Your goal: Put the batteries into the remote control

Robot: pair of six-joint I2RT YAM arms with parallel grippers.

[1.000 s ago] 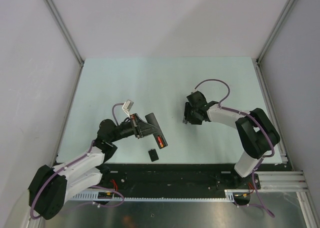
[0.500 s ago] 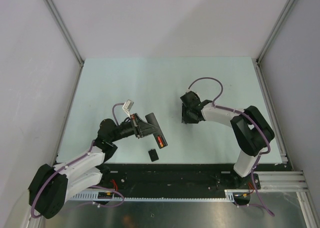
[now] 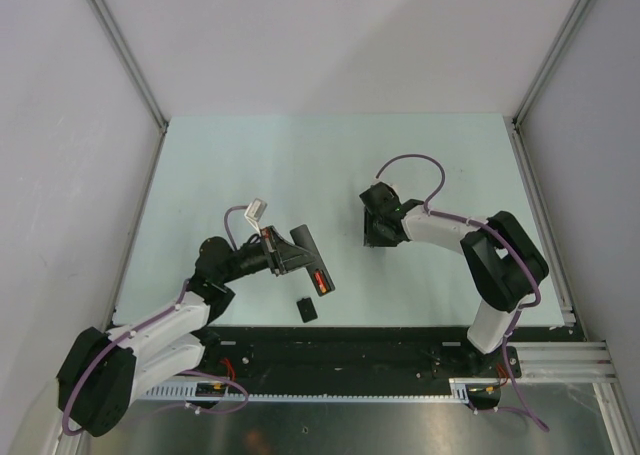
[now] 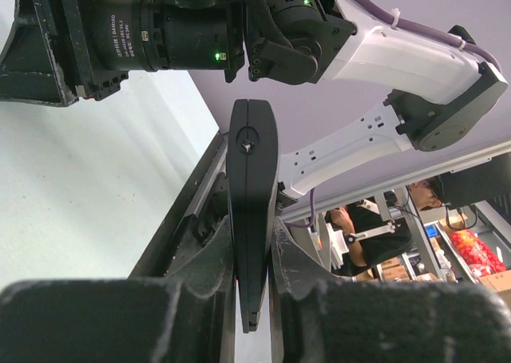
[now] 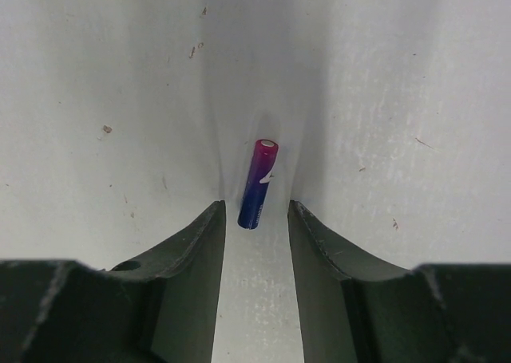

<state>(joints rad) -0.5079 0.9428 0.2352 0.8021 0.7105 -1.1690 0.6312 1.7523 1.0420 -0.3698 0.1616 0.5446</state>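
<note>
As the pale green table [image 3: 250,165] carries everything, I place the rest against the remote control [image 3: 305,243].

My left arm [image 3: 155,330] reaches in from the remote's left. My right arm [image 3: 500,265] sits well off to the remote's right, wrist bent down to the table.

The remote control is a long black bar, diagonal in the top view, with my left gripper [image 3: 290,260] across its width. In the left wrist view the left gripper [image 4: 251,251] is pinching the remote control [image 4: 251,179]: both fingers [image 4: 209,255] are tight on its sides, and the bar is edge-on, sticking out past the tips. I can't tell if it touches the table.

My right gripper [image 3: 378,233] is right of the remote, well apart, jaws spread, nothing pinched.

The black cover piece [image 3: 306,308] lies flat just past the remote's near end, apart from it.

The red-orange battery [image 3: 320,279] sits in the remote's near end.

The blue-purple battery [image 5: 259,183] lies on the table between the tips of the right gripper [image 5: 255,211], with a gap on each side.
</note>
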